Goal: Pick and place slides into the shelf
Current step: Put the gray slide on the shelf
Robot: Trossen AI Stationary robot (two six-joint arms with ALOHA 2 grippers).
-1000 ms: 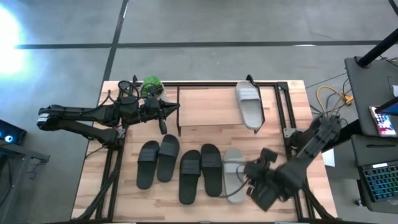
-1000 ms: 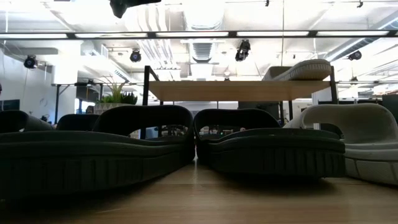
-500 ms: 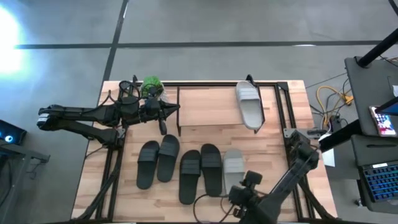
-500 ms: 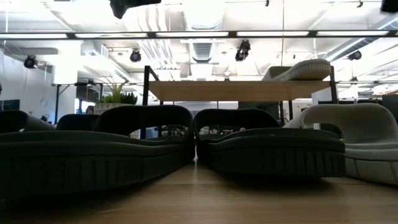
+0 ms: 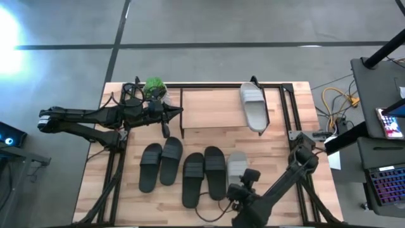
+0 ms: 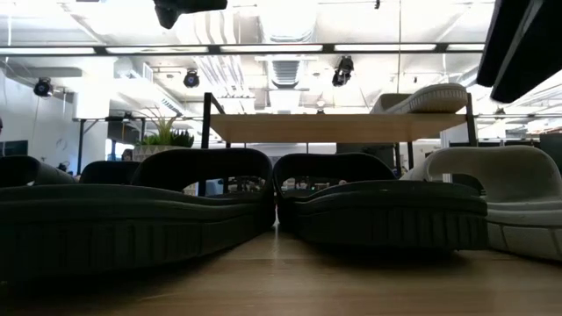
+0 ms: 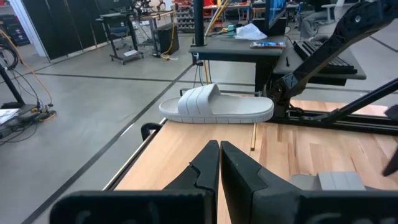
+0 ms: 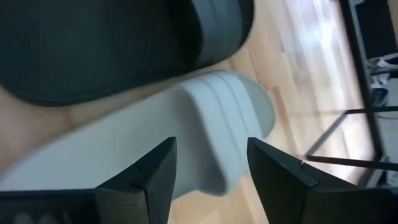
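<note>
Right hand (image 8: 208, 165) hovering spread above grey slide (image 8: 205, 118) beside shelf (image 5: 218, 111), lining up grasp; left hand (image 7: 219, 163) pressed together, waiting near shelf.

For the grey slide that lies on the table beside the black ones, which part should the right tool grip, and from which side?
Grip the grey slide at its wide strap, coming from above at the heel end, where the open right tool is. The strap arches above the flat sole, so one finger could probably slip under it. A black slide lies close alongside, leaving little room to pinch across the sole.
</note>
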